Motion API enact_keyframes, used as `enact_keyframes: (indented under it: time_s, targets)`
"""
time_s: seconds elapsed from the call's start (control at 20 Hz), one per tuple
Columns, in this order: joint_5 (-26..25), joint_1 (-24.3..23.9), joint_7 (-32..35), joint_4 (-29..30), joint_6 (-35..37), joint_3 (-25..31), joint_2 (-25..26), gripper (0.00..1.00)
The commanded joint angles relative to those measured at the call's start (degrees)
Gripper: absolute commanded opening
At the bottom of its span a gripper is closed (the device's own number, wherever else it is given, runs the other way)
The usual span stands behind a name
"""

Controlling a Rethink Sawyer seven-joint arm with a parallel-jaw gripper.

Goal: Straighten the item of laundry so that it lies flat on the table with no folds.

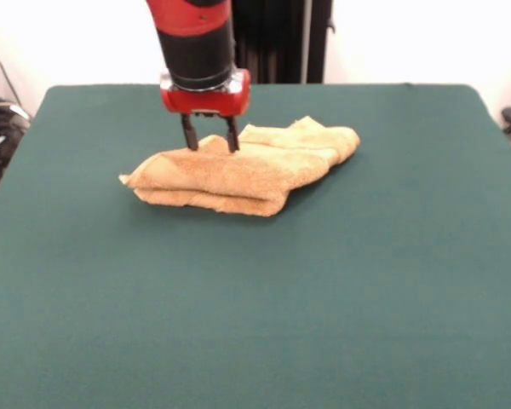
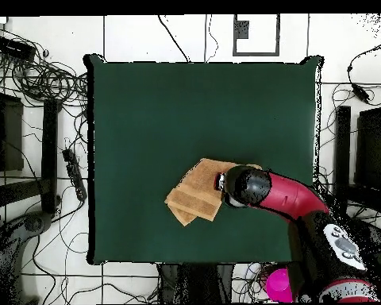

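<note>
The orange-tan towel [image 1: 247, 170] lies crumpled and folded over itself on the green table [image 1: 255, 307], at its far middle. My gripper [image 1: 211, 146] points down above the towel's far left part. Its two dark fingers [image 1: 190, 135] are apart, their tips are above the cloth, and a small ridge of towel shows between them. In the overhead view the towel [image 2: 194, 194] lies on the table [image 2: 186, 103] toward its lower middle, and the arm's black end [image 2: 245, 185] covers the towel's right edge and hides the fingers.
The red arm [image 2: 293, 198] reaches in from the lower right in the overhead view. Cables and dark stands lie on the floor around the table [image 2: 43, 79]. A pink object [image 2: 277, 286] sits by the robot's base.
</note>
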Motion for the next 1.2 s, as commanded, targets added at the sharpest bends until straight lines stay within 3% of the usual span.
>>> enact_keyframes:
  time_s: [0.05, 0.6, 1.2]
  targets:
    - [0.11, 5.26, 9.31, -3.38, 8.38, -2.09, 3.72, 1.0]
    - [-0.79, 8.62, 8.99, -4.34, 8.37, -7.45, 1.82, 1.0]
    - [0.58, 9.17, 7.66, -2.69, 5.97, -8.24, -0.92, 1.0]
